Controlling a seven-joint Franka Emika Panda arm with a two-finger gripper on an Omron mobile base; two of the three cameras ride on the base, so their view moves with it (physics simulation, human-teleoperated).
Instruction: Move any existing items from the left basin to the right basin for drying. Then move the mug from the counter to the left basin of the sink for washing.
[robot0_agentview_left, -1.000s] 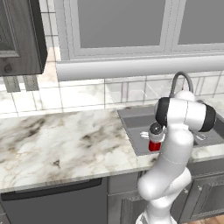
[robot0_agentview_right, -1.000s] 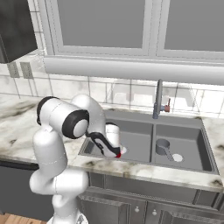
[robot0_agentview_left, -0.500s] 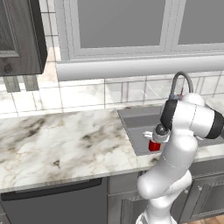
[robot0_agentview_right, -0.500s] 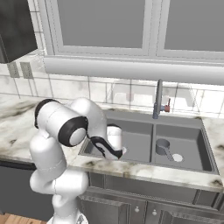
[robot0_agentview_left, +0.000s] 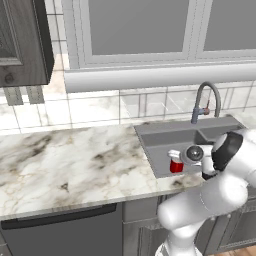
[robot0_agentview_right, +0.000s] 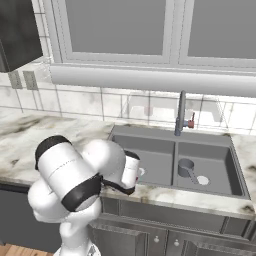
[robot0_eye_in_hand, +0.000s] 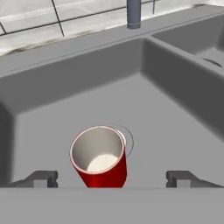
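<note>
Two base views flank the sink from the front – hand view close inside it

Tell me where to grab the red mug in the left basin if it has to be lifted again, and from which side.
Take the red mug across its round wall just below the rim, coming straight down from above. It stands roughly upright on the left basin floor, mouth open upward, and no handle shows. The open gripper already has a finger on either side of it, so a straight descent probably suffices.

The jaws have spread wide, freeing the mug into the left basin.
</note>
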